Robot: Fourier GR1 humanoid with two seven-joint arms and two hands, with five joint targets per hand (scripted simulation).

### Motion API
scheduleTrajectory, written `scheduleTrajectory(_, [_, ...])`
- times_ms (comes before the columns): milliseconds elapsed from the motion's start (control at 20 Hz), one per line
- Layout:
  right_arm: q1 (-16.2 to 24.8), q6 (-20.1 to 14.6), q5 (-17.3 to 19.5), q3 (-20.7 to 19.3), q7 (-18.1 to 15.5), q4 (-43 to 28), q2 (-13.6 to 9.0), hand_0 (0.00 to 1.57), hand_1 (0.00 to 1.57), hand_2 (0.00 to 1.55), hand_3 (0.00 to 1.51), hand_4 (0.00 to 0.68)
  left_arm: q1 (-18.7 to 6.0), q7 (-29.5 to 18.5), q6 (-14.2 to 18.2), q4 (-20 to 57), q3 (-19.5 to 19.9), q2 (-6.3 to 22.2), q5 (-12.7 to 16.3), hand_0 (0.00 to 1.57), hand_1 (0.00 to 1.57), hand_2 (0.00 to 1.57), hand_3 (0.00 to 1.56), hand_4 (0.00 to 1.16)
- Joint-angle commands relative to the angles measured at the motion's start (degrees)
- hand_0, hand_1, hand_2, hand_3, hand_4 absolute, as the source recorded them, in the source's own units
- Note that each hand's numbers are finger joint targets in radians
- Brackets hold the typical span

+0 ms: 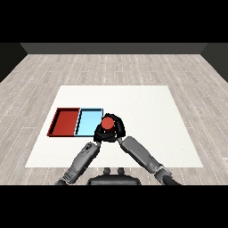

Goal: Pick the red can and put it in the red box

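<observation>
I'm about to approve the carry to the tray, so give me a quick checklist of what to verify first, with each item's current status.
1. Red can held: ok, right hand curls round it.
2. Can upright: ok, its round top faces up.
3. Can already over red tray: not ok, it sits by the light blue tray, at its right edge.
4. Red tray free of objects: ok.
5. Left hand off the can: cannot tell, it is close beside it.
</observation>
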Motion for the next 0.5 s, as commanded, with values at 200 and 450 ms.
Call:
scheduleTrajectory(200, [-1.66, 1.02, -0.47, -0.86, 2.72, -0.65, 0.16, 1.52, 1.52, 1.46, 1.38, 0.623, -7.05, -0.86, 11.52, 10.11, -3.43, -0.50, 5.15, 1.53, 1.53, 1.47, 1.37, 0.86])
scheduleTrajectory(450, [-2.93, -0.34, -4.26, 2.33, -1.74, 1.80, 0.15, 1.46, 1.46, 1.45, 1.38, 0.607, -5.11, 1.26, 15.69, 3.57, -2.38, -0.47, 2.75, 1.57, 1.57, 1.51, 1.41, 1.00])
